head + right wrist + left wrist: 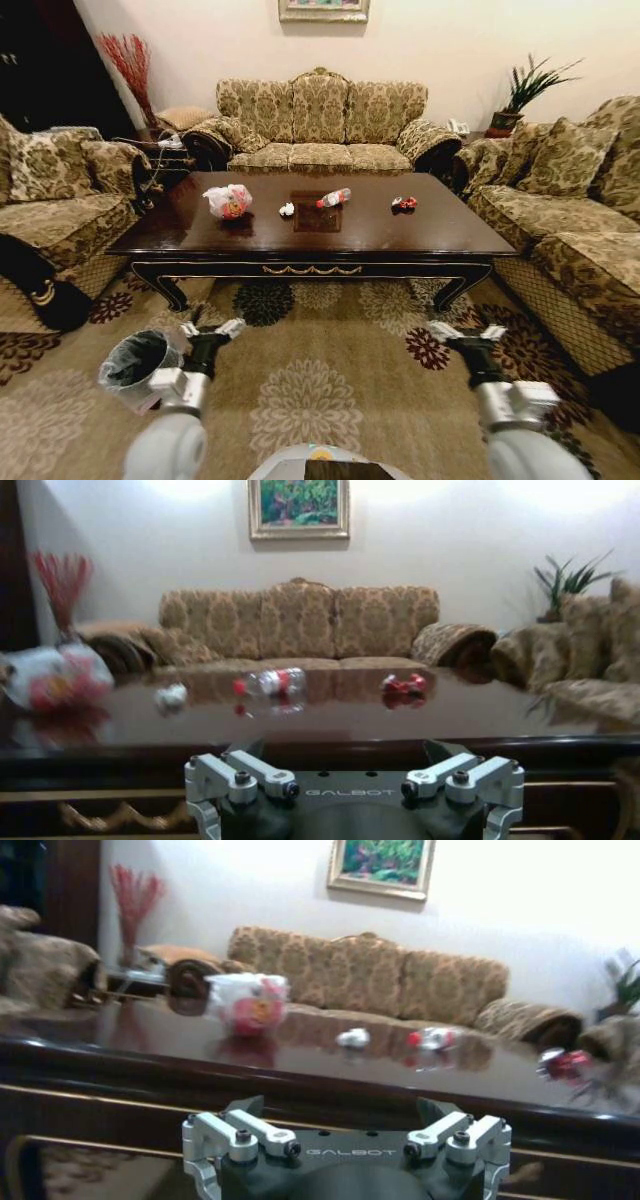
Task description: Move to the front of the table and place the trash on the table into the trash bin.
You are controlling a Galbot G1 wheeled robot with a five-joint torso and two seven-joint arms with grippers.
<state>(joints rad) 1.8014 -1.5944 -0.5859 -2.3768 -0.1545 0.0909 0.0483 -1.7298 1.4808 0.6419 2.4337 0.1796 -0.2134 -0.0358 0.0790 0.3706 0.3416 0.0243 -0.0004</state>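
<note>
On the table (pixel 420 235) lie the bag (pixel 228 201), paper wad (pixel 287 209), bottle (pixel 334 198) and wrapper (pixel 404 203), well apart in a row. The bin (pixel 135 365) stands on the carpet beside the left gripper (pixel 208 329). Both it and the right gripper (pixel 467 334) hover spread before the table, holding nothing.

Glossy dark brown table (pixel 400 235), gold-patterned sofas (pixel 320 125), floral carpet (pixel 320 390), red-labelled clear bottle (pixel 334 198).
</note>
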